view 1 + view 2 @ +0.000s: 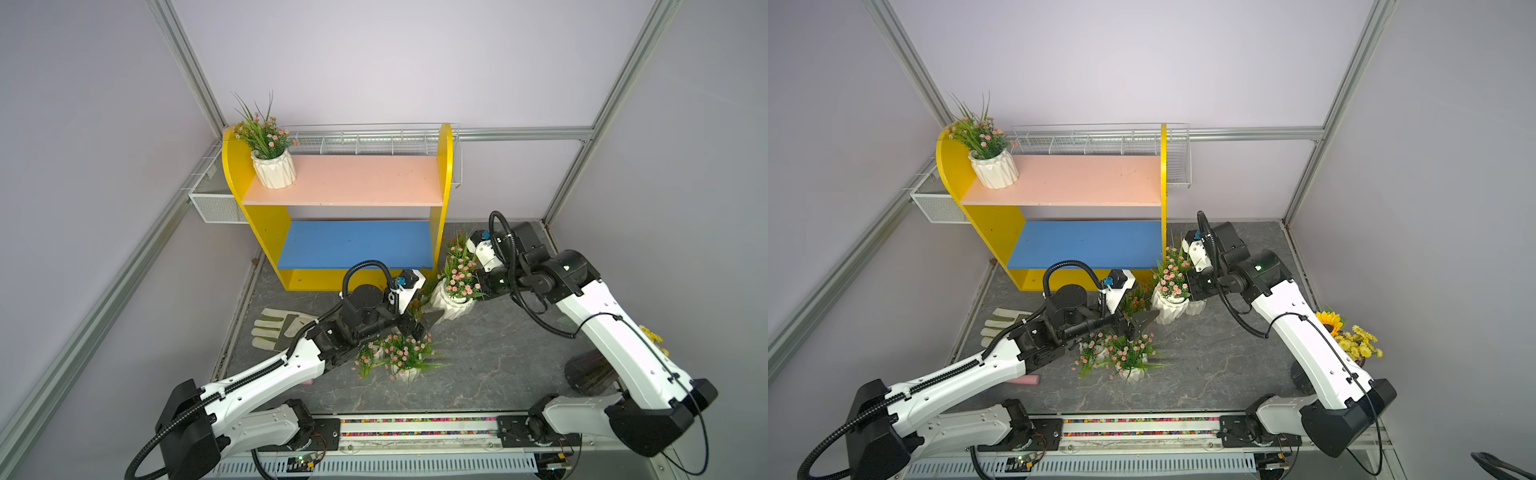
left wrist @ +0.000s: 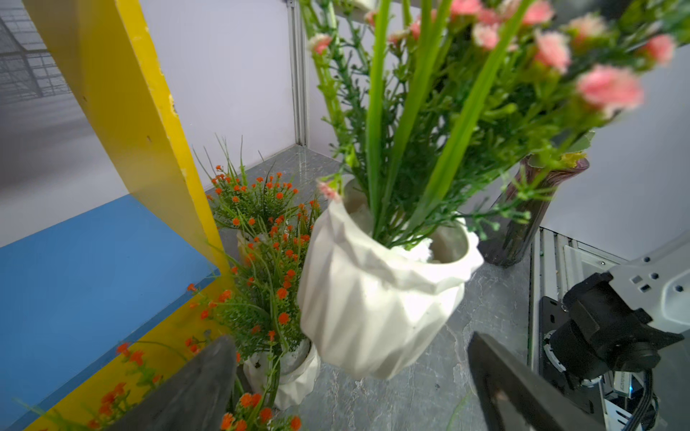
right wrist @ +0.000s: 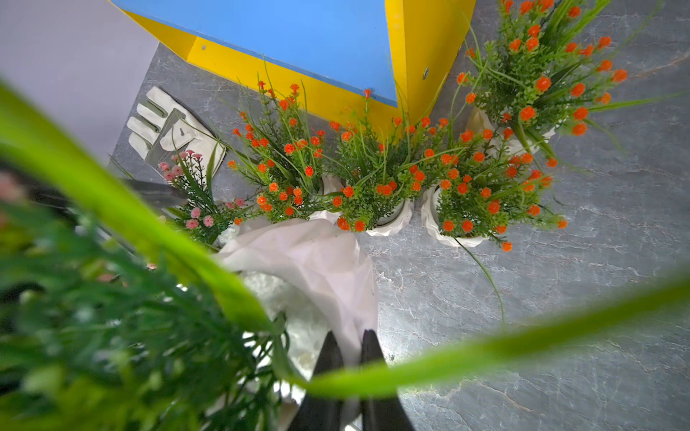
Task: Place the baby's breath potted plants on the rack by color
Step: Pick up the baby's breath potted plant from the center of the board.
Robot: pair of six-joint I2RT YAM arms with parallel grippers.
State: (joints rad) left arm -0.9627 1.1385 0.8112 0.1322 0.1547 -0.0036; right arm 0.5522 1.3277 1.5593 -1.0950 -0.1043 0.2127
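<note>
While the right pincer (image 3: 350, 336) stands pressed together on the rim of a pink-blossom pot (image 2: 377, 298), that pot hangs tilted just beside the right yellow panel of the rack (image 1: 444, 174), and looks clear of the table (image 1: 498, 353) or nearly so. The left pincer (image 1: 424, 325) is spread wide, a finger to either side of the pot and holding nothing. One pink plant (image 1: 274, 166) is on the pale pink upper board (image 1: 353, 178) at its left end, and the blue lower board (image 1: 353, 245) is bare. Orange-red plants (image 3: 381, 179) crowd the rack's foot, with two more pink ones (image 1: 405, 357) near the left arm. My reading: this pot goes up beside its pink match. A one-sided rim pinch lets the body swing, so lift slowly, rise above the board's front edge before moving in, level the base, set it flat, then release. Keep the spread left fingers out of the orange sprigs. The pots are matte white with sharp folded facets, hard-looking, probably slick to pads, with a thin rim and white crumbly filler inside. The sprigs are springy plastic: long flat blades and fine tufts, likely to snag on neighbours. The boards are smooth and painted, and the table has a grey veined stone pattern. A pale work glove (image 1: 276, 328) lies flat to the left.
</note>
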